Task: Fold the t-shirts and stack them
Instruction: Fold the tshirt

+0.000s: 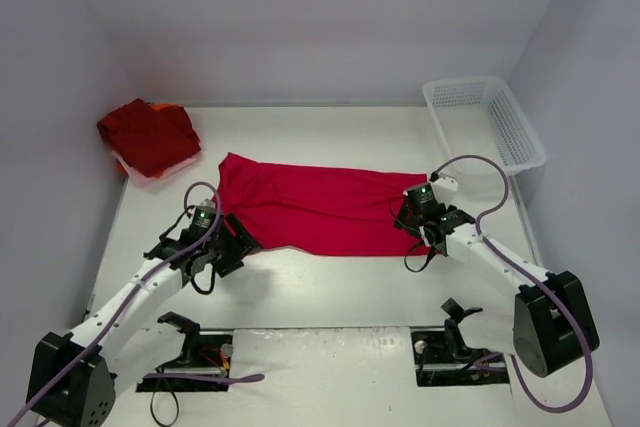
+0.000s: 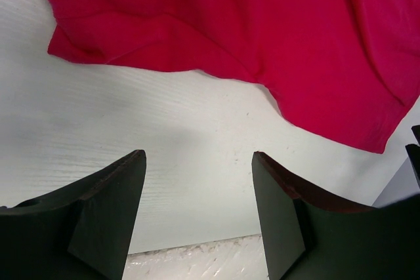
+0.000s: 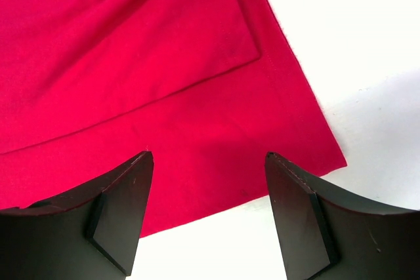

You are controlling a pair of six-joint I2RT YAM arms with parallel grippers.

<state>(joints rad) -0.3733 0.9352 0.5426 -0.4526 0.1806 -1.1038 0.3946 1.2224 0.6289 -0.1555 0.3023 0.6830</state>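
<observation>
Bright red shirt (image 1: 320, 209) is laid out flat across the middle of the table (image 1: 330, 287) as a long band. In the right wrist view you can see one layer lying over another at its right end.

The left arm (image 1: 140, 292) stretches out low and diagonal toward the shirt's near left corner. The left gripper (image 2: 197, 162) is wide open with nothing between the fingers, over bare table just off the shirt's near edge and not touching the cloth.

The right arm (image 1: 490, 262) slants in toward the shirt's right end with its wrist bent down. The right gripper (image 3: 209, 159) is also spread wide and empty, right over the shirt's near right corner, and the hem runs under the gap between the fingers. Can't tell if the fingertips are actually touching the cloth.

A darker red bundle (image 1: 148, 135) sits beyond the shirt's far left corner, clear of it. A white basket (image 1: 485, 119) is out past the shirt's far right end.
</observation>
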